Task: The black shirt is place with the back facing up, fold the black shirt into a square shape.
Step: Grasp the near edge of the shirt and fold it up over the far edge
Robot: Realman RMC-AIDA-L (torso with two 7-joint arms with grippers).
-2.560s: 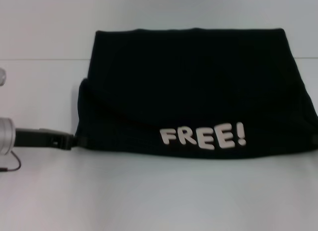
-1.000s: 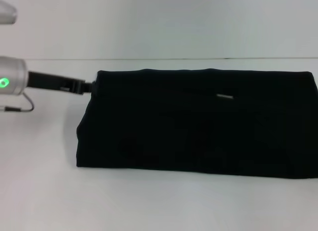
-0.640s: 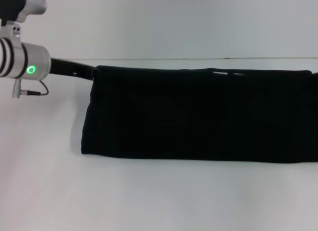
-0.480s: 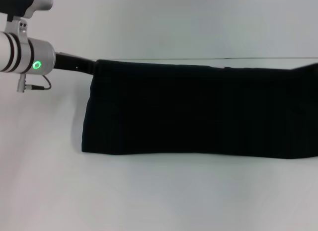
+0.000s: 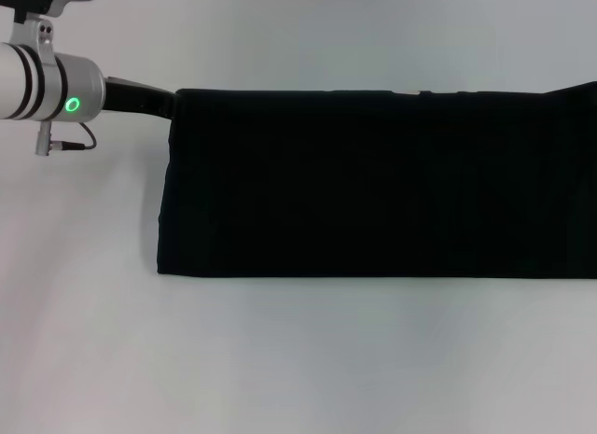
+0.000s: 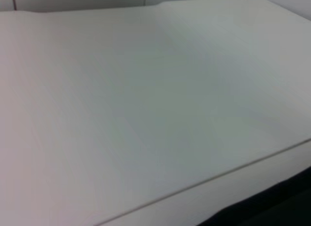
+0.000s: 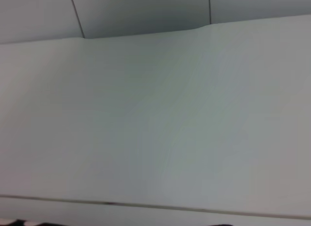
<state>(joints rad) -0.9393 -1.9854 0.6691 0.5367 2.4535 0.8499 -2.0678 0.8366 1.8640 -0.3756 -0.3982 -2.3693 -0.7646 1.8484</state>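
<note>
Black shirt [image 5: 373, 182] corner held by left pincer [image 5: 171, 103].

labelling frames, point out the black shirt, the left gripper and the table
black shirt [image 5: 373, 191], head view, middle of the hanging cloth
left gripper [image 5: 166, 102], head view, tip at the shirt's upper corner
table [image 5: 298, 359], head view, bare surface in front

- White table [image 5: 298, 359]: plain, flat surface filling the head view.
- Black shirt [image 5: 373, 182]: near edge rests on the table; far edge is raised, forming a broad dark band.
</note>
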